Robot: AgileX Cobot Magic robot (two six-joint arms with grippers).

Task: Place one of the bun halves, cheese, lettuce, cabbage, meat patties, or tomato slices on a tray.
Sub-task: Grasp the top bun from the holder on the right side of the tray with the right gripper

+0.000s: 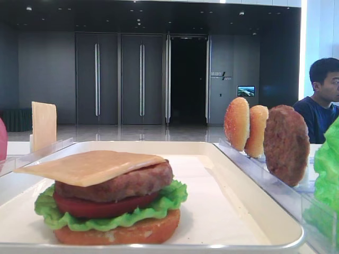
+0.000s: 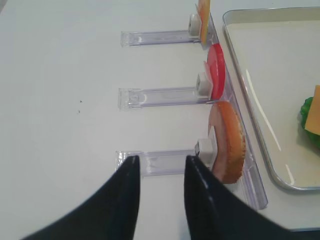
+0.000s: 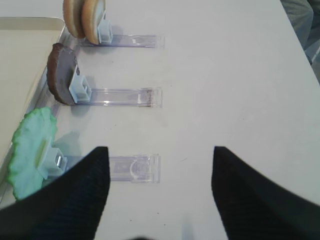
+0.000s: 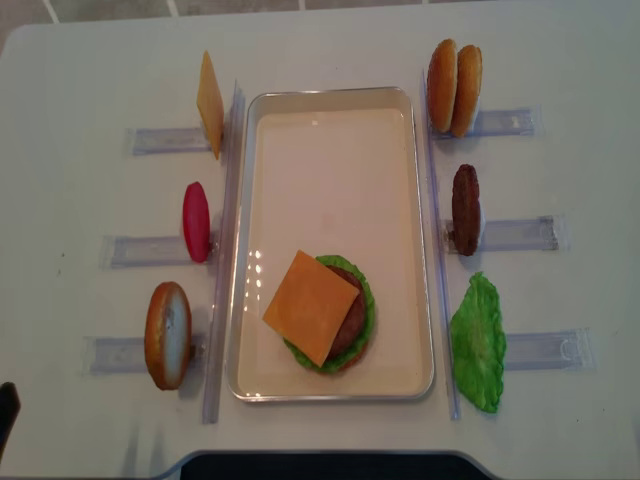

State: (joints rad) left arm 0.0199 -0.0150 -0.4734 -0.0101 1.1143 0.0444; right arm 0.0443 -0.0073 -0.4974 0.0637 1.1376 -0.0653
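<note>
Nearest, both hands hanging over the bare worktop (image 4: pixel 320 40) with nothing between the fingers: left hand (image 2: pixel 161 165) spread above the near-left clear rack (image 2: pixel 160 162), right hand (image 3: pixel 161 156) spread wide above the near-right rack (image 3: pixel 131 168). On the near-left rack, upright on edge, a bun half (image 4: pixel 167 334); on the near-right rack, a lettuce leaf (image 4: pixel 479 342), also upright. Between them, the cream tray (image 4: pixel 331 97), long sides touching or just beside the clear rails. In the tray's near half, a stacked burger: flat bottom bun (image 1: pixel 117 231) at the base, lettuce frill (image 1: pixel 106 217) over it, a tomato slice (image 1: pixel 100 207) above that, then a meat patty (image 1: pixel 116 183), and on top a cheese slice (image 4: pixel 311 306) lying flat and turned cornerwise, overhanging the patty. Far half of the tray bare. Further out on the left, a second tomato slice (image 4: pixel 196 221) standing on the middle rack; on the right, level with it, a second patty (image 4: pixel 465 208) on edge. Farthest, a spare cheese slice (image 4: pixel 209 104) upright on the far-left rack and two bun halves (image 4: pixel 454 87) side by side, touching, on the far-right rack. In the low front view, a seated man in a dark shirt (image 1: pixel 323 98) beyond the worktop at right.
</note>
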